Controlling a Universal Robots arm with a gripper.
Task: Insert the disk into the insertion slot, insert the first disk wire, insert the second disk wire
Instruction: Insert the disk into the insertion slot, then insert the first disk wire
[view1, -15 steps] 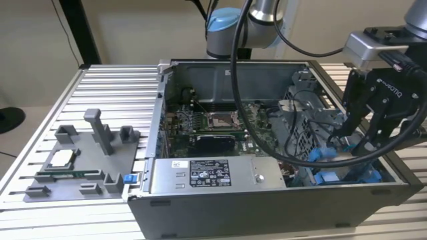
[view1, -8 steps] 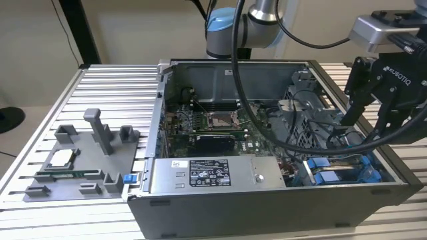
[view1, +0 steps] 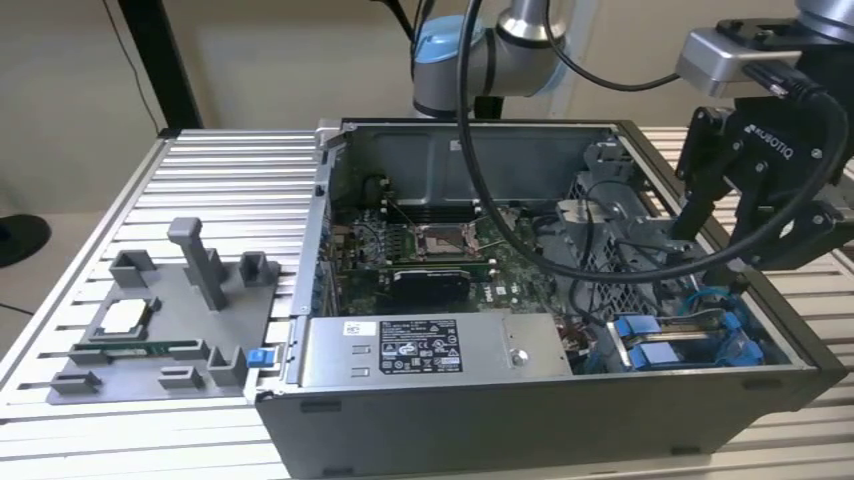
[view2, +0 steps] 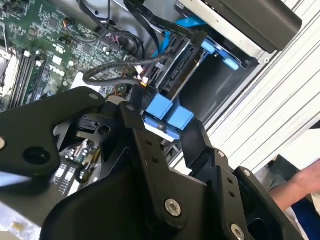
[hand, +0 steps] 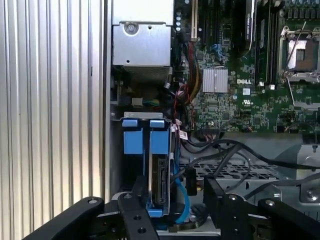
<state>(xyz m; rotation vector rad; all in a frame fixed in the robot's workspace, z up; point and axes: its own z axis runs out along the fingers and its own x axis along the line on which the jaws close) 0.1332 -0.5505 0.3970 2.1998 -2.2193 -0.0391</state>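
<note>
Ribbed table (view1: 214, 170) carries an open computer case (view1: 534, 420); at the exterior view's right, the claw (hand: 176, 189) gapes apart in the air, clear of the disk (hand: 160, 181) in the insertion slot (hand: 116, 165).

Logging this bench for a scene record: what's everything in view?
computer case: one, dark grey, open, on the slatted table.
motherboard: one, green, inside the case.
insertion slot: one, grey with blue latches, case corner.
disk: one, blue-framed, edgewise in the slot.
metal box: one, grey, stickered, beside the slot.
cables: several, black, inside the case.
parts tray: one, grey, table, exterior view's left.
person's hand: one, past the table edge.
arm: one, grey with blue cap, behind the case.
tool: one, black, open, hovering above the case.
</note>
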